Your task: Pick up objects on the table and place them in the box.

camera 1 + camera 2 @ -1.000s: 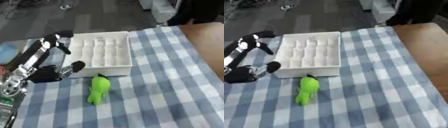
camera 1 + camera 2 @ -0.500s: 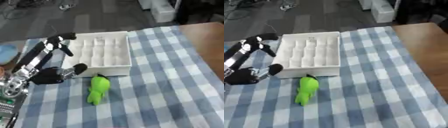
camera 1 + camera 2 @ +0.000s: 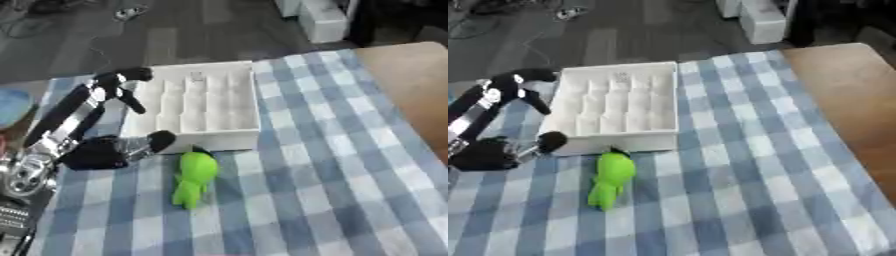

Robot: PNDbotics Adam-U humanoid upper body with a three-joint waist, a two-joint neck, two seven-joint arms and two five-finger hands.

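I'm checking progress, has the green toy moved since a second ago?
No. The green toy lies in the same spot, its top end just in front of the white box, on the checked cloth.

Blue object cut off at left edge

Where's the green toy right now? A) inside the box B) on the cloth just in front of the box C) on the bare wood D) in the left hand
B: the green toy lies on the checked cloth by the near wall of the box, untouched by the left hand.
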